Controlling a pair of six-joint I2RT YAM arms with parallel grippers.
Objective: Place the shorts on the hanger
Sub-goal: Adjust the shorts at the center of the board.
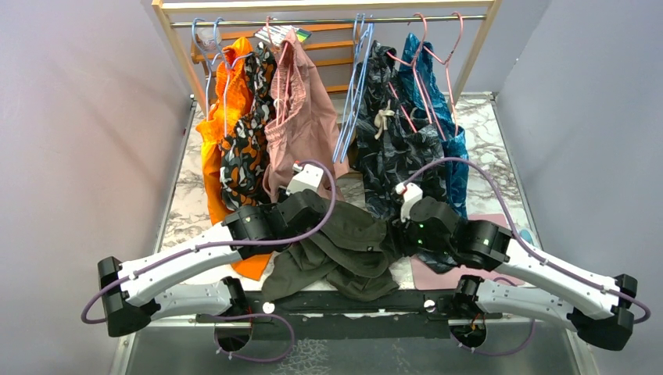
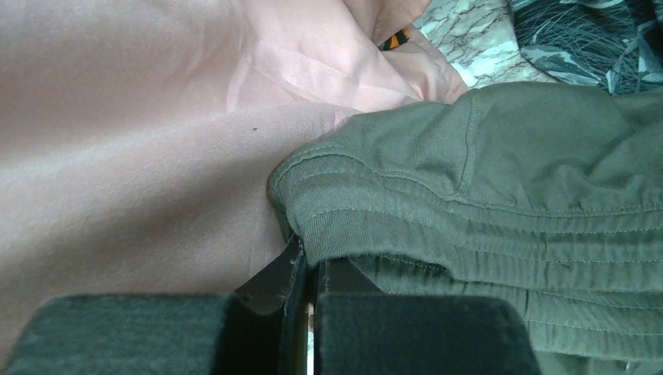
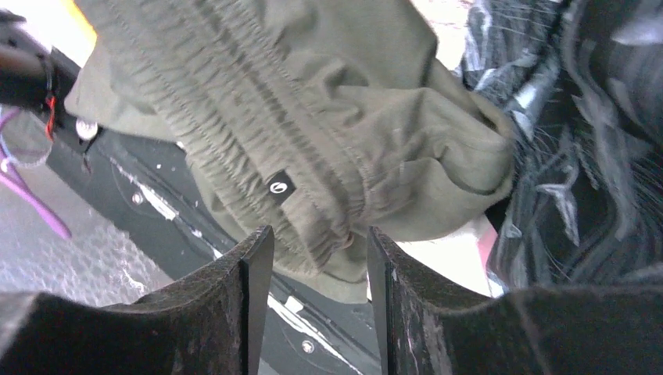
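- Left hand, low in the middle of the left wrist view, has its fingers closed to a thin slit, pinching the ribbed end of the waistband of the shorts.
- Right hand, at the bottom of the right wrist view, has its two fingers set apart around the gathered waistband, which fills the gap between them. A small black tag is sewn on the band just above the left finger.
- In the top view the shorts are a crumpled olive heap at lower centre, spanning from one hand to the other, with their lower folds drooping over the dark base rail.
- The hanger is one of a bunch of light-blue wire ones hooked on the clothes rail at upper centre, well apart from the shorts.
- Dusty-pink shorts hang just left of that bunch and fill the left half of the left wrist view, touching the olive cloth.
- Dark leaf-print shorts hang right of the bunch, on pink hangers.
- An orange garment hangs at the left end of the rail.
- The marbled tabletop shows at the right.
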